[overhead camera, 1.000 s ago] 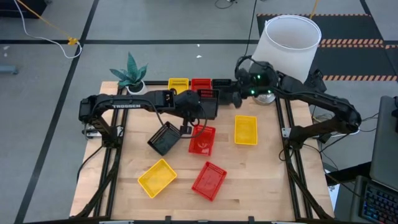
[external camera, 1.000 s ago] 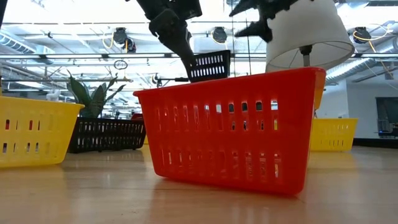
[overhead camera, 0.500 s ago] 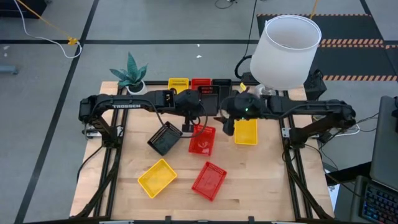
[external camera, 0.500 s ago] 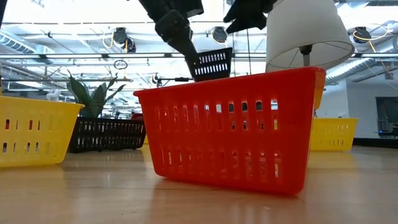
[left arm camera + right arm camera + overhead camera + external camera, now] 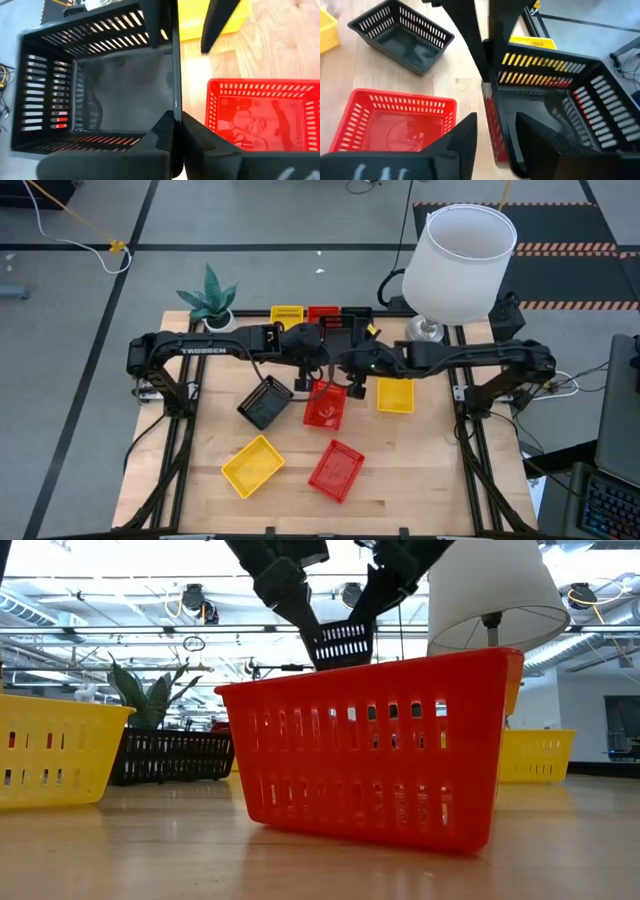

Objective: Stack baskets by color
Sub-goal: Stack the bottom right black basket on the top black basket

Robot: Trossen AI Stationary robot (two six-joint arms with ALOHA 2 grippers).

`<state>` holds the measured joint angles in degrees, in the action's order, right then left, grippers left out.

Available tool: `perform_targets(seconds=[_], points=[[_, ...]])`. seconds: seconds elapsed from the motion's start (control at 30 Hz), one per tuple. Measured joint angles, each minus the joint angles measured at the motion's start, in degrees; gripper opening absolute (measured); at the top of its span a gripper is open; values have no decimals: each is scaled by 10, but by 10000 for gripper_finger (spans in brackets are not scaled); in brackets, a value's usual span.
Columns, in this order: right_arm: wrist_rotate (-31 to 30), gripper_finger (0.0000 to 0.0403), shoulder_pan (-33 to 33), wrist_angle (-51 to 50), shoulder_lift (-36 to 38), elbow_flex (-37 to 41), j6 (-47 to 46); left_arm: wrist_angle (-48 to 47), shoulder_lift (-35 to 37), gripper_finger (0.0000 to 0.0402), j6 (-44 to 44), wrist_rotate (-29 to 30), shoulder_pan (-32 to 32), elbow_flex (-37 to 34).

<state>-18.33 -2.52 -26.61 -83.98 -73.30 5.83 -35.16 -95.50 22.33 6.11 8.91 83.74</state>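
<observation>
Left end effector (image 5: 175, 131) pinches black basket (image 5: 95, 85) rim, aloft over bench (image 5: 420, 460) center. Right end effector (image 5: 495, 131) spread, straddling same wall. Close squarely before left lets go.

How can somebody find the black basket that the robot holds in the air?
Start at the white lampshade at the table's far right corner, then follow both arms to where they meet. There the left hand grips a black basket by its rim; it alone hangs above the table.

Bright, even light falls from the ceiling lamps (image 5: 195, 600) overhead; shadows under me stay soft. My own fingers (image 5: 165, 140) blur up close; baskets and table lie behind.
</observation>
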Motion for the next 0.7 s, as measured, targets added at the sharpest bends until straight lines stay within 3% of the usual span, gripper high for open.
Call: perform_targets(seconds=[0.3, 0.53, 0.7], points=[[-1, 68, -6, 19, -11, 0, 9, 24, 0, 8, 0, 0, 0, 0], [-10, 22, -9, 12, -11, 0, 13, 46, 0, 30, 2, 0, -2, 0], [-11, 6, -12, 0, -10, 0, 12, 67, 0, 20, 4, -2, -3, 0]])
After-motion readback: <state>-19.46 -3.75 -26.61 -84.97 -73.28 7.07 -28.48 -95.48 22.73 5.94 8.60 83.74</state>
